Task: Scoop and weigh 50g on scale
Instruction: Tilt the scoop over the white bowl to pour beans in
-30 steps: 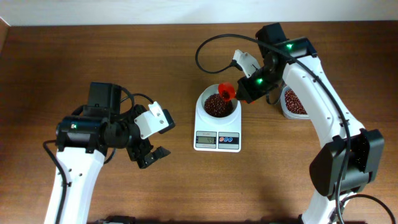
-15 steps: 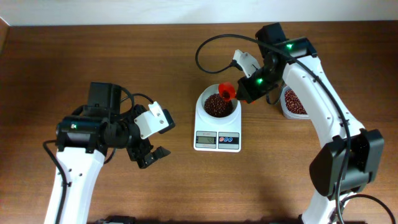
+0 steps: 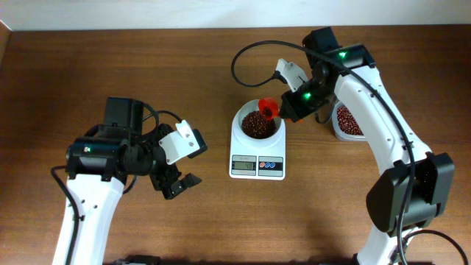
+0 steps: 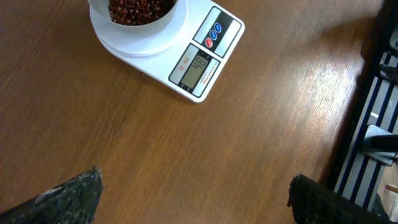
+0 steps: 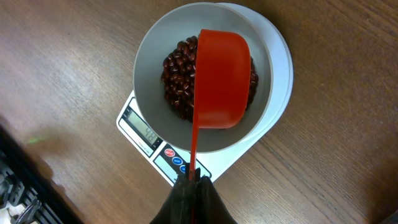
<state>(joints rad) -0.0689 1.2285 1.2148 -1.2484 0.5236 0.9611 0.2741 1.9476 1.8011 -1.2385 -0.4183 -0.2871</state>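
Observation:
The white scale point(image 3: 257, 165) sits mid-table with its round white bowl point(image 3: 257, 124) holding dark red beans point(image 5: 180, 84). My right gripper point(image 5: 193, 184) is shut on the thin handle of a red scoop point(image 5: 221, 78), whose cup hangs tipped over the bowl's right side point(image 3: 268, 110). The scale's display point(image 4: 197, 65) and red and blue buttons point(image 4: 213, 35) show in the left wrist view. My left gripper point(image 3: 179, 185) hovers open over bare wood left of the scale, its fingertips point(image 4: 71, 193) far apart and nothing between them.
A clear plastic tub point(image 3: 346, 121) of red beans stands right of the scale, partly hidden by my right arm. Dark rails point(image 4: 373, 118) run along the right edge of the left wrist view.

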